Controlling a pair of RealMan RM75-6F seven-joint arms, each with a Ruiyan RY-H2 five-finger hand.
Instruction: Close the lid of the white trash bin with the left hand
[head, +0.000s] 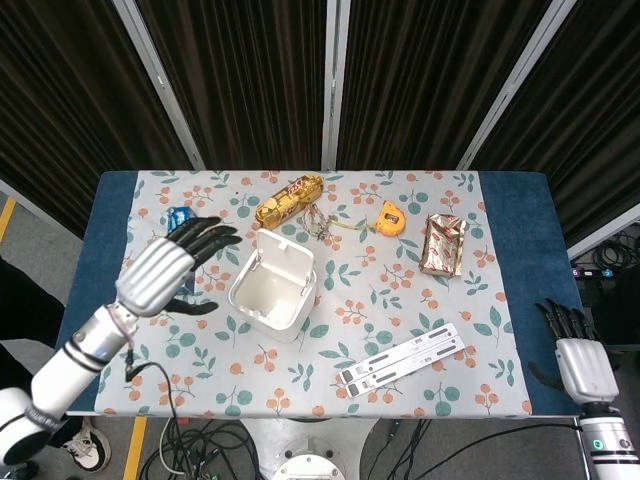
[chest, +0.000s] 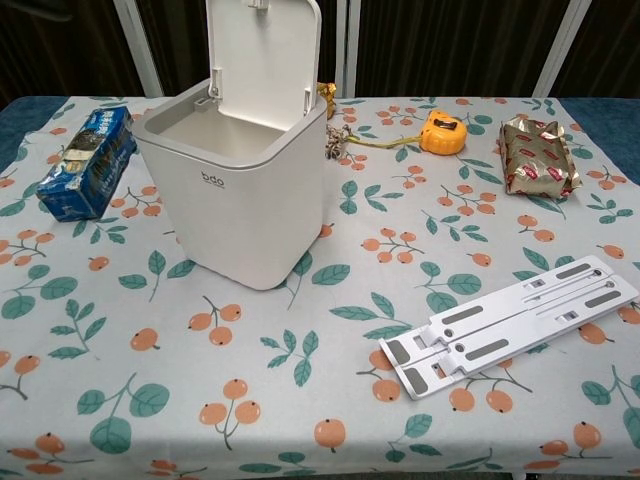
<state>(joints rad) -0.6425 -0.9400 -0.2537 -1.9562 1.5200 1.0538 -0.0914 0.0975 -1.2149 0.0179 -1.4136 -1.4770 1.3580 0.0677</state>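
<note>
The white trash bin (head: 270, 297) (chest: 240, 190) stands on the flowered tablecloth, left of centre. Its lid (head: 288, 264) (chest: 262, 60) is raised upright at the far side, leaving the bin's mouth uncovered. In the head view my left hand (head: 165, 268) hovers over the table just left of the bin, fingers spread, holding nothing and not touching the bin. My right hand (head: 574, 357) hangs off the table's right edge, fingers straight and empty. Only a bit of my left hand shows in the chest view, at the top left corner.
A blue snack packet (chest: 88, 162) lies left of the bin, partly hidden by my left hand in the head view. Behind the bin are a gold packet (head: 288, 199), an orange tape measure (head: 389, 219) and a foil wrapper (head: 443, 243). A white folding stand (head: 402, 358) lies front right.
</note>
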